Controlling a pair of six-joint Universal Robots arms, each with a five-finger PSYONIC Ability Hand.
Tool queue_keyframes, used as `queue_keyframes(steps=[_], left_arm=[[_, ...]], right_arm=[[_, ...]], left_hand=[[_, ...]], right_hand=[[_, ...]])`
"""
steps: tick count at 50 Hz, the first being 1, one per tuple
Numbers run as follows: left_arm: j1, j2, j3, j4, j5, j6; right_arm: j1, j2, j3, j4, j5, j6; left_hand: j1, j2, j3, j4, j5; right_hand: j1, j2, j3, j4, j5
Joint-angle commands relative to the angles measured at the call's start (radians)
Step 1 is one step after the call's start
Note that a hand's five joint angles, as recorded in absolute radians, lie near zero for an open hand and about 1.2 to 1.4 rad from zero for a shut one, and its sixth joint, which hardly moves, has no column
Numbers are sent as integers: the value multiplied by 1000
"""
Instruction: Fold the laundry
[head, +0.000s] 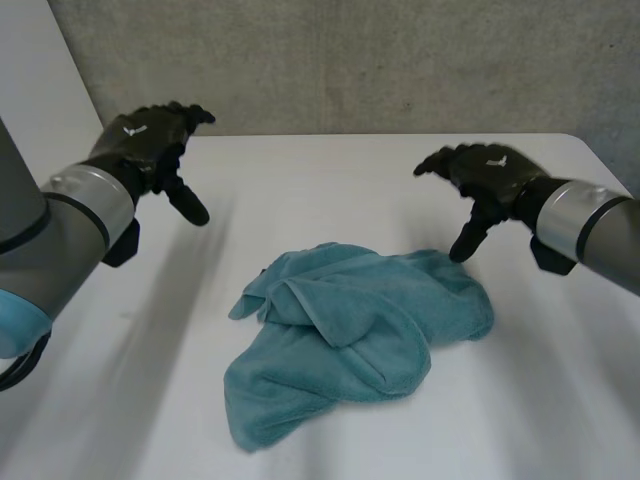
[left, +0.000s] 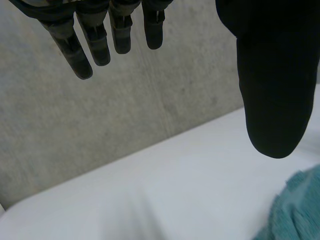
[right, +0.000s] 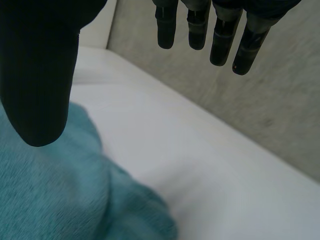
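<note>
A teal towel (head: 355, 330) lies crumpled in a heap on the middle of the white table (head: 330, 190). My left hand (head: 150, 140) hovers above the table's far left, well away from the towel, fingers (left: 95, 42) straight and spread, holding nothing. Above the towel's far right edge hangs my right hand (head: 485, 175), its thumb pointing down near the cloth, open and empty. In the right wrist view the towel (right: 60, 190) lies below the thumb (right: 40, 75). A corner of the towel (left: 297, 210) shows beyond my left thumb (left: 275, 80) in the left wrist view.
A grey concrete wall (head: 400, 60) runs behind the table's far edge. Bare white tabletop surrounds the towel on all sides.
</note>
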Motion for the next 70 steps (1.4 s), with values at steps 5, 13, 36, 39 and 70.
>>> queue_keyframes(steps=[5,13,36,39,70], left_arm=[[-60,-29,-143,4,-11,-11],[-100,-69,-243,58,-11,-15],[-93,-32,-272,179,-111,-20],[-93,-30,-272,187,-137,-49],[-189,-230,-137,115,377,-609]], right_arm=[[74,266,-137,-6,-47,9],[142,389,-218,0,-47,3],[202,99,-567,-36,149,73],[205,51,-507,-56,164,90],[188,-246,-8,-164,177,-31]], left_hand=[[73,71,61,69,57],[70,68,58,66,54],[-27,-29,-39,-31,-43],[-30,-32,-42,-34,-45],[482,480,470,478,466]], right_hand=[[36,1,9,-9,-6],[45,10,18,0,3],[1209,1174,1183,1164,1168],[1209,1174,1183,1164,1168],[1209,1174,1183,1164,1168]])
